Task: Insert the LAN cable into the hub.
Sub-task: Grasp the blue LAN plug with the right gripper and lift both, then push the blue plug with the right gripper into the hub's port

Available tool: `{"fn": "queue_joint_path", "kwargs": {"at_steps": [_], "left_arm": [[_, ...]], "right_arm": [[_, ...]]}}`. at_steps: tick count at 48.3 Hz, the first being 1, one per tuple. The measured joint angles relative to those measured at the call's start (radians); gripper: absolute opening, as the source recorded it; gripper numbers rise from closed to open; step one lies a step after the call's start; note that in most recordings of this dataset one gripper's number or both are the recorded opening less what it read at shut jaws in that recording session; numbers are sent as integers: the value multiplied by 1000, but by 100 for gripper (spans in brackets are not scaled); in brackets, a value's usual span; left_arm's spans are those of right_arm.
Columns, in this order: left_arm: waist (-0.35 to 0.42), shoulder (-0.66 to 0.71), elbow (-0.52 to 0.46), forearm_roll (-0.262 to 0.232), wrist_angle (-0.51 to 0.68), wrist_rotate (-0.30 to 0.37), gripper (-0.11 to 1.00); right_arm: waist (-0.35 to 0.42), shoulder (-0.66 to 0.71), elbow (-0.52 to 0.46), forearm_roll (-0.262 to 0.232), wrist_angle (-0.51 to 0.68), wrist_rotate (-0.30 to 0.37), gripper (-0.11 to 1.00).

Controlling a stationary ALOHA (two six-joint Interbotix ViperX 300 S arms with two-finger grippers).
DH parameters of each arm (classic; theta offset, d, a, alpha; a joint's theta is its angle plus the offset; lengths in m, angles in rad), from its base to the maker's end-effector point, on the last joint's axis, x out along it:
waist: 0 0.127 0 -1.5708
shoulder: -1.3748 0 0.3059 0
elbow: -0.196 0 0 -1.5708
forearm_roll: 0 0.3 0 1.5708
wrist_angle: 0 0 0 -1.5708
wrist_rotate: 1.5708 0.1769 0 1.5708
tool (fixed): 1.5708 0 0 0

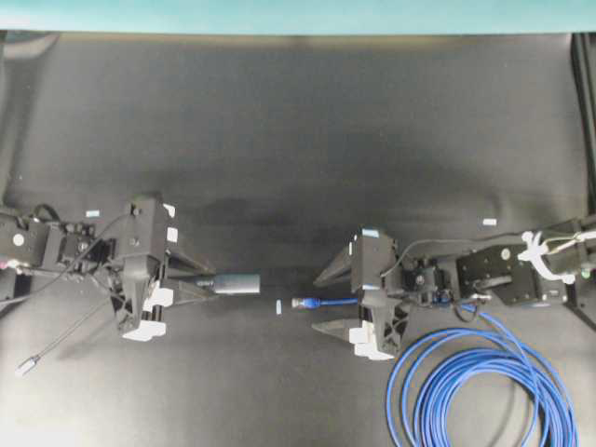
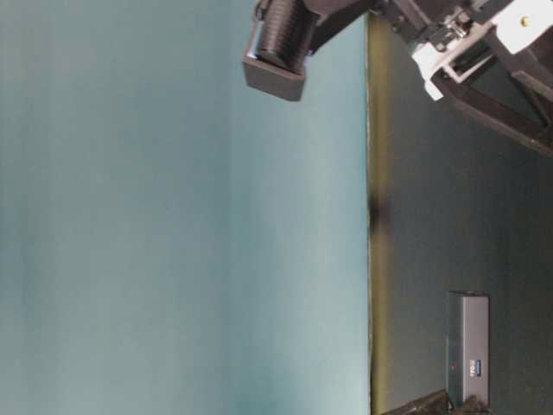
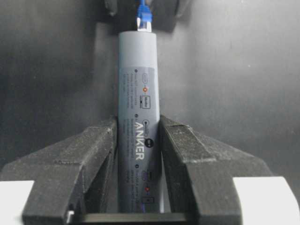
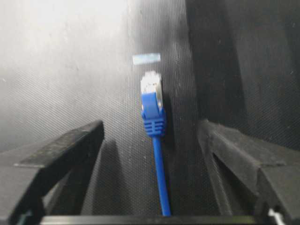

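- Tabletop (image 1: 298, 140): dark mat; every place below is taken relative to the hub.
- LAN cable (image 1: 484, 382): the blue coil lies on the tabletop well to the right of the hub and nearer the camera edge of the overhead view. A straight run leads from the coil leftward toward the hub.
- Left end effector (image 1: 191, 285): fingers (image 3: 101, 154) pressed against both sides of the hub's rear half, pinching it. Hub is secured.
- Right end effector (image 1: 337, 300): straddles the cable's straight run, on the far side of the plug from the hub. Jaws spread wide, both clear of the cable in the right wrist view. Cable not gripped.
- Hub (image 1: 237, 284): slim grey bar, free end pointing right at the plug.
- Plug (image 1: 304, 303): lies flat, near the hub's free end but apart from it, roughly in line. A small pale tape mark (image 1: 278, 306) sits between them.
- Status, as judged: hub grasp done. Left to do: close on the plug, lift, align, insert.
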Motion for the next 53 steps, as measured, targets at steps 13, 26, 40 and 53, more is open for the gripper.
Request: {"fn": "queue_joint_path", "kwargs": {"at_steps": [13,26,40,53], "left_arm": [[-2,0,-3,-2,2,0,28],[-2,0,-5,0,6,0,28],[-8,-23,-58,0,183,46,28],[5,-15,-104,0,229,63,28]], "right_arm": [[-3,-2,5,3,6,9,18],[-2,-18,3,3,34,34,10],[-12,-169,-6,-8,192,34,10],[-51,-190,-91,-23,331,-17,10]]}}
